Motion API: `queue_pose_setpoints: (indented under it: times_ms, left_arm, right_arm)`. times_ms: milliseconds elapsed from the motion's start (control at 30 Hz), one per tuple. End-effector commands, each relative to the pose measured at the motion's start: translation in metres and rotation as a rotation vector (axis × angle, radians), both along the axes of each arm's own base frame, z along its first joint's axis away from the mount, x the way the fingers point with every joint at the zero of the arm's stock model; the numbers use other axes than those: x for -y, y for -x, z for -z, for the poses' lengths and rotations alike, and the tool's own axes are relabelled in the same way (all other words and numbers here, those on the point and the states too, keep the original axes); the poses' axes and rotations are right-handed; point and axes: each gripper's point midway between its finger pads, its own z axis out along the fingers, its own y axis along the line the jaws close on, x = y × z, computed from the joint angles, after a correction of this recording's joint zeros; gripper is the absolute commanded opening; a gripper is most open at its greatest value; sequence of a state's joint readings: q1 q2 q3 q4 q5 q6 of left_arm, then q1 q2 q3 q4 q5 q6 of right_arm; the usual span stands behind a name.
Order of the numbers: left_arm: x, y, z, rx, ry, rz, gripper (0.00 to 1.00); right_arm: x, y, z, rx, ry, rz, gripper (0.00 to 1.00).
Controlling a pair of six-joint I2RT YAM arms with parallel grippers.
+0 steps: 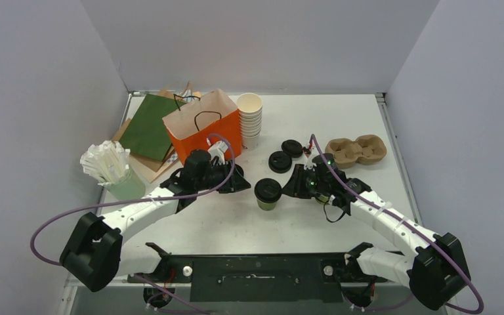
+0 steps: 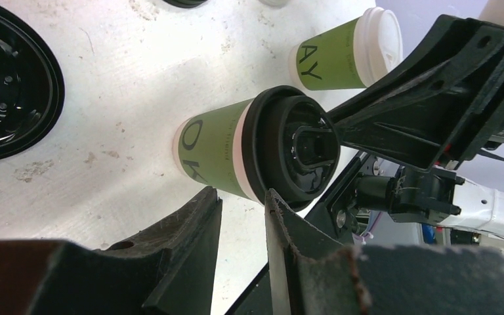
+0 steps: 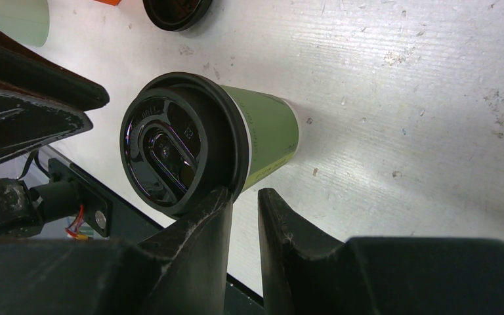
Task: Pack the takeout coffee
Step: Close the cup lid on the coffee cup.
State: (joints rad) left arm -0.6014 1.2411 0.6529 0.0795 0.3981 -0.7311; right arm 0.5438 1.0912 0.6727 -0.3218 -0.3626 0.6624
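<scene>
Grippers flank the black-lidded coffee cup [image 1: 267, 192] upright on the table [image 1: 341, 118]: left gripper [image 2: 241, 205] and right gripper [image 3: 244, 200] each stand narrowly ajar, holding nothing. Risk: a fingertip catching the lid rim could tip the cup, short of the orange bag [image 1: 203, 134] behind it.

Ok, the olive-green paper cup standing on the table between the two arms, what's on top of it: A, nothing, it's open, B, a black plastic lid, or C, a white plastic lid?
B: the olive-green paper cup is capped by a round black plastic lid, which both wrist views also show.
</scene>
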Motion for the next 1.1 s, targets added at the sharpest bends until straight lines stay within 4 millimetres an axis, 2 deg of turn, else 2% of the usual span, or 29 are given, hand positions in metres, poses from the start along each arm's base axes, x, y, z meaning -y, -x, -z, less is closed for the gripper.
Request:
queue_pose_setpoints:
  times_ms: [0, 467, 633, 933, 1067]
  left_arm:
    - [0.007, -0.006, -0.009, 0.027, 0.046, 0.01, 0.29]
    - [0.016, -0.008, 0.001, -0.001, 0.067, 0.031, 0.31]
    - [0.019, -0.006, 0.001, -0.002, 0.075, 0.041, 0.36]
    - [0.022, -0.006, 0.013, -0.025, 0.065, 0.048, 0.3]
    - [0.026, -0.003, 0.011, -0.024, 0.088, 0.062, 0.33]
  right_arm:
    - [-0.001, -0.004, -0.006, 0.023, -0.001, -0.006, 0.22]
    - [-0.001, -0.003, -0.006, 0.018, -0.001, -0.013, 0.22]
    - [-0.002, -0.003, -0.005, 0.018, -0.002, -0.014, 0.22]
    - [-0.002, -0.003, -0.005, 0.019, -0.006, -0.016, 0.22]
    - [-0.002, -0.002, -0.004, 0.016, -0.005, -0.016, 0.22]
